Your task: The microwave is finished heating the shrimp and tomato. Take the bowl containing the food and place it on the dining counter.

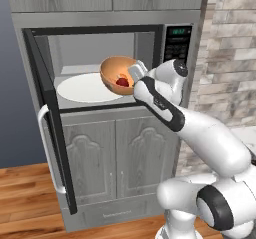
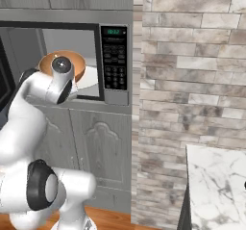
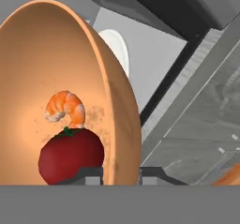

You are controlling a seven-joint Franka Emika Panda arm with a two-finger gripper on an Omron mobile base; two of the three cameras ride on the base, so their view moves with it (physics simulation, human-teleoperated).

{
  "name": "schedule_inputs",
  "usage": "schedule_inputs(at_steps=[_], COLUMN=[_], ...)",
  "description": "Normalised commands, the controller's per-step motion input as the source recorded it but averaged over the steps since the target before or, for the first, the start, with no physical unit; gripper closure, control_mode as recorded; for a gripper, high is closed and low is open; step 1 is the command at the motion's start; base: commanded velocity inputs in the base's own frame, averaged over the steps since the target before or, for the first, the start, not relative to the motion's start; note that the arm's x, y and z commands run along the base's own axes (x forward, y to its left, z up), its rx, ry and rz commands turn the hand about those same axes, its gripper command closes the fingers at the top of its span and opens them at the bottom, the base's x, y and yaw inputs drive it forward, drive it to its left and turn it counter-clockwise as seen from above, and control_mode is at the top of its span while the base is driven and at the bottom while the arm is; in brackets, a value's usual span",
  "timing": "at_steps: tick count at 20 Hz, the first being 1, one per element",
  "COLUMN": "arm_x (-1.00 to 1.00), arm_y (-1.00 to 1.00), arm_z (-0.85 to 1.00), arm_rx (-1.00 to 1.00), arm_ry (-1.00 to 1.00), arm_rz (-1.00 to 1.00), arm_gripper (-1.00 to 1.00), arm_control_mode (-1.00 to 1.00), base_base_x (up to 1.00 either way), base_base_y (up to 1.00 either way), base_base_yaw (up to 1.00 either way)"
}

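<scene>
The orange-tan bowl (image 1: 116, 72) hangs tilted in the mouth of the open microwave (image 1: 177, 43), lifted off the white turntable (image 1: 82, 88). My gripper (image 1: 136, 73) is shut on the bowl's right rim. In the hand view the bowl's wall (image 3: 56, 54) runs between the two fingertips of the gripper (image 3: 121, 175). The shrimp (image 3: 65, 107) rests beside the tomato (image 3: 70, 155) low in the bowl. The tomato (image 1: 122, 82) also shows in the left base view. From the right, my wrist hides most of the bowl (image 2: 77, 60). A corner of the dining counter (image 2: 216, 185) lies at lower right.
The microwave door (image 1: 47, 118) stands swung open to the left, with its pale handle low on the outside. The keypad (image 2: 115, 60) is just right of the opening. A brick wall (image 2: 192, 70) stands between the cabinets and the counter. Grey cabinet doors (image 1: 120, 158) sit below.
</scene>
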Motion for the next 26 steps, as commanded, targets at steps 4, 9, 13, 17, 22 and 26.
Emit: schedule_inputs(at_steps=[4,9,13,17,22,26], arm_x=[-1.00,-1.00,-1.00,-1.00,-0.83,-0.28], arm_y=[-0.62,-0.47,-0.42,-0.21,0.11,0.29], arm_z=[0.44,0.13,-0.05,-0.06,0.03,0.00], arm_rx=[-0.06,-0.17,-0.15,0.00,0.00,-0.01], arm_ry=[0.17,0.25,0.14,-0.18,-0.32,-0.13], arm_rz=[0.00,0.01,0.08,0.25,0.17,0.03], arm_gripper=[1.00,1.00,1.00,1.00,1.00,1.00], arm_control_mode=[-1.00,-1.00,-1.00,-1.00,-1.00,-1.00], base_base_x=[0.00,0.00,0.00,0.00,0.00,0.00], base_base_y=[0.00,0.00,0.00,0.00,0.00,0.00], base_base_yaw=[0.00,0.00,0.00,0.00,0.00,0.00])
